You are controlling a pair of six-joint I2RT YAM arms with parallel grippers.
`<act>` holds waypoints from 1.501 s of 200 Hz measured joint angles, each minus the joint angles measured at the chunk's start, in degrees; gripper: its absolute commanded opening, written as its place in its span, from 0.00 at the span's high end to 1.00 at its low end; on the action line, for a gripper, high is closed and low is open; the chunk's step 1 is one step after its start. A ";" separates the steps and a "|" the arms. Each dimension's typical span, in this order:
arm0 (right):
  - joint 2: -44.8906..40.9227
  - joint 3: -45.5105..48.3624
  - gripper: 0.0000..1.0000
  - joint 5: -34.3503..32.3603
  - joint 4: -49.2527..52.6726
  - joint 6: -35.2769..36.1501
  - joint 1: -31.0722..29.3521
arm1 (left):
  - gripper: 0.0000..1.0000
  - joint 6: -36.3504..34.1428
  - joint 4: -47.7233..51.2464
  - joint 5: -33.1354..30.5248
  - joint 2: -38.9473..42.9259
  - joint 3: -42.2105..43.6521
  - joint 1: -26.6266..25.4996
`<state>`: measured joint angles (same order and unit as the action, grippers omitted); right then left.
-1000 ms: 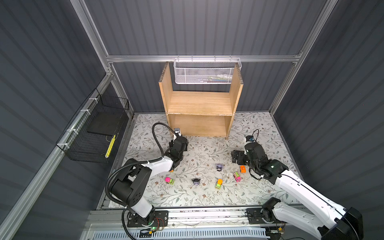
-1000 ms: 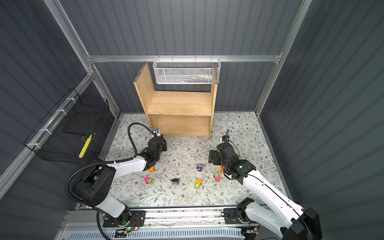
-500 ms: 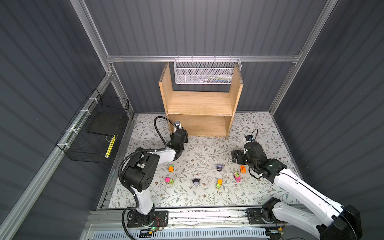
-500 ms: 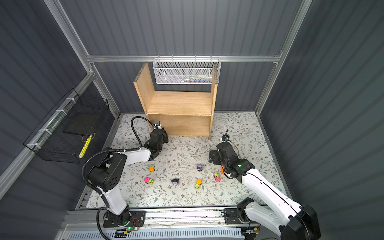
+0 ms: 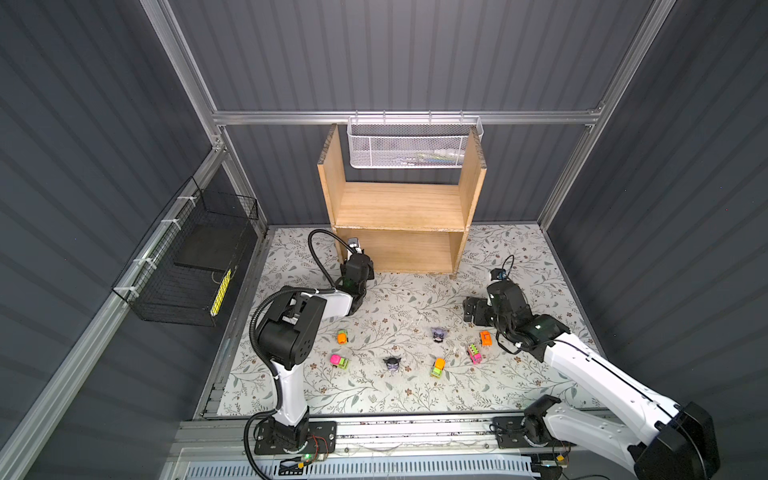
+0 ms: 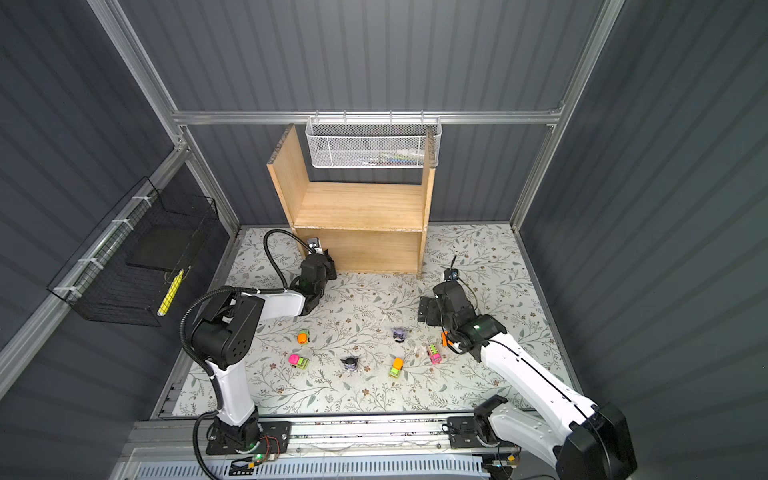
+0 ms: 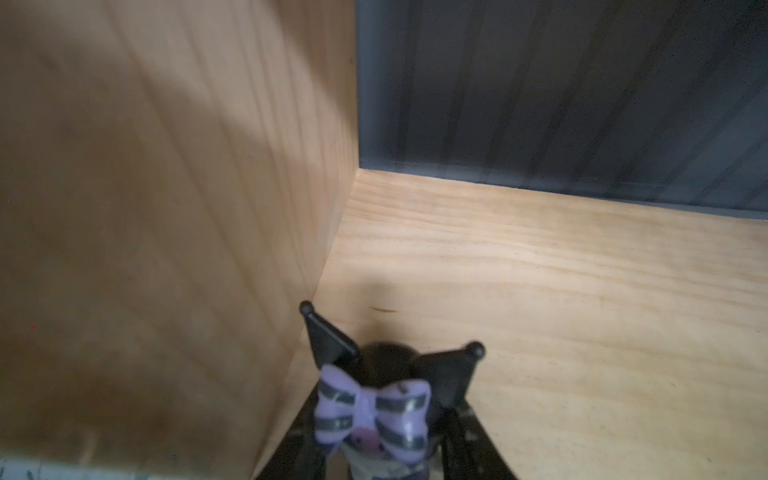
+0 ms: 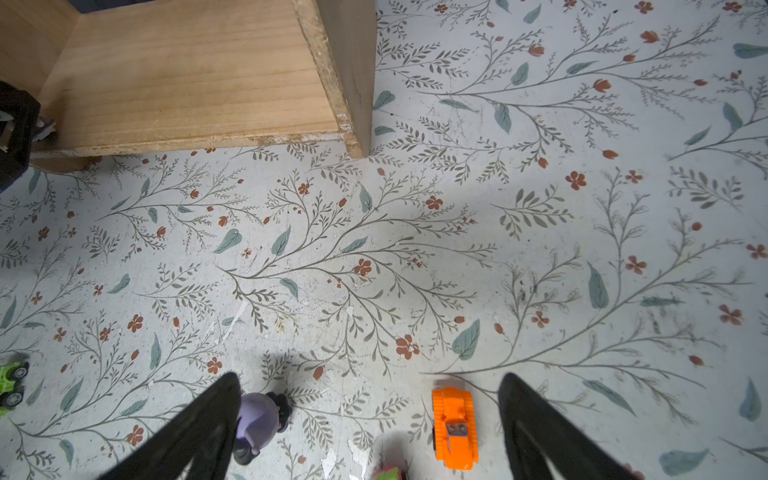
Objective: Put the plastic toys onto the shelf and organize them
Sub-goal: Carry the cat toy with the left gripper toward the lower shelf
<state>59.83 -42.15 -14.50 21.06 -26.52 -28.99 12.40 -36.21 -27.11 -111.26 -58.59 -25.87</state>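
Swung over into the lower corner of the shelf (image 5: 399, 208) — figurine (image 7: 374, 399) clamped in the left gripper (image 7: 384, 440), ready for setting down; right gripper (image 8: 370, 378) spread wide by the orange car (image 8: 453, 428).

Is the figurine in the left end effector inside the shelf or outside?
Inside: the wrist view shows the figurine over the shelf board, beside its side panel.

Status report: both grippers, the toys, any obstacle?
Left gripper shut on figurine, at shelf lower tier, left corner. Right gripper open over mat. Seven toys on mat. Nothing blocking.
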 measured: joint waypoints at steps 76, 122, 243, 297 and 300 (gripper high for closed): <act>1.92 0.02 0.05 1.05 -1.38 0.20 1.22 | 0.73 -1.53 -3.06 0.61 -1.92 -1.01 0.00; 2.23 0.02 0.05 1.70 -1.77 0.20 1.49 | 0.73 -1.53 -3.45 1.33 -1.90 -0.98 0.00; 3.48 0.81 0.04 4.31 -3.50 0.42 1.57 | 0.78 0.94 15.58 4.24 15.52 1.57 -2.43; 0.15 0.79 0.05 6.64 -3.45 0.13 1.60 | 0.79 2.40 30.32 1.25 31.58 4.85 -6.86; 0.07 0.79 0.05 6.80 -3.45 0.11 1.60 | 0.79 2.43 31.12 0.98 32.37 4.76 -6.97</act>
<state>59.90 -41.36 -7.70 17.61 -26.41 -27.40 14.83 -5.08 -26.13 -78.89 -53.82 -32.84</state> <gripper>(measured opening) 0.954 0.401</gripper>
